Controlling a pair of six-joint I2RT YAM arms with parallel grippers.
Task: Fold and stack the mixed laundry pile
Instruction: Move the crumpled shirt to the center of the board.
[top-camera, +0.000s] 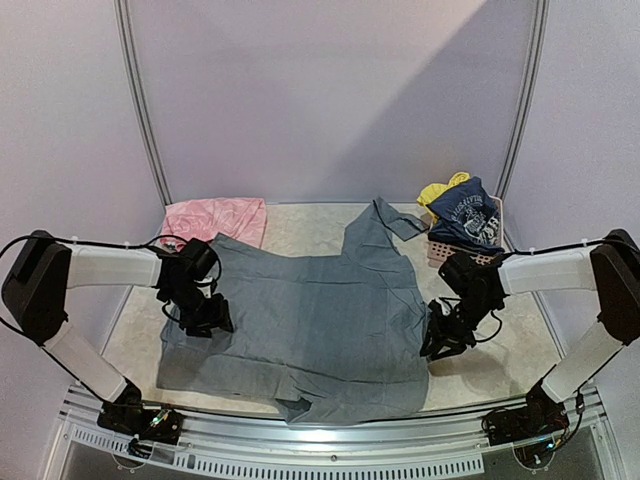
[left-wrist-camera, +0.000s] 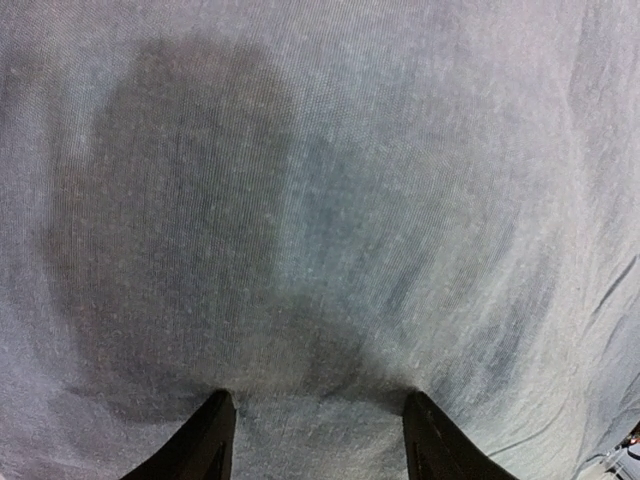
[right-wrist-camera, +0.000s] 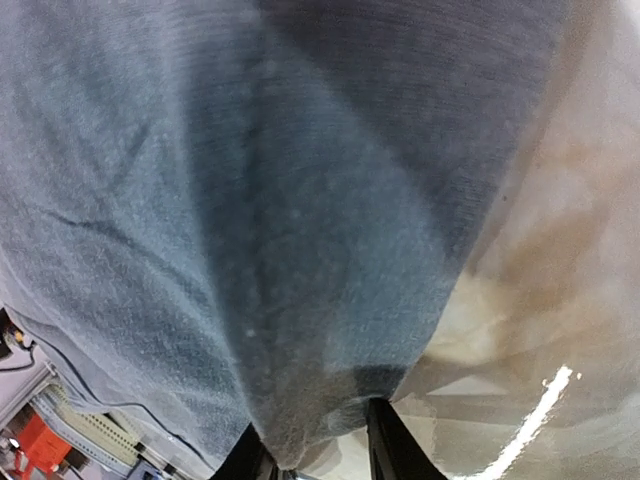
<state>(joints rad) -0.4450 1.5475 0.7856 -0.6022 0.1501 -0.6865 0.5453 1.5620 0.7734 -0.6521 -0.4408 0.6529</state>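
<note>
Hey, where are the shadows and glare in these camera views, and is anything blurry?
Left wrist: a dark shadow blotch lies on the grey shirt, weave sharp. Right wrist: a bright glare streak on the table, cloth along the bottom edge soft. Top external: a diagonal shadow crosses the back wall.

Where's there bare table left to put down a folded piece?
Bare table shows at the back, between the pink cloth and the sleeve of the grey shirt, and front right, past the shirt's edge, on the near side of the basket. The shirt crowds the middle.
</note>
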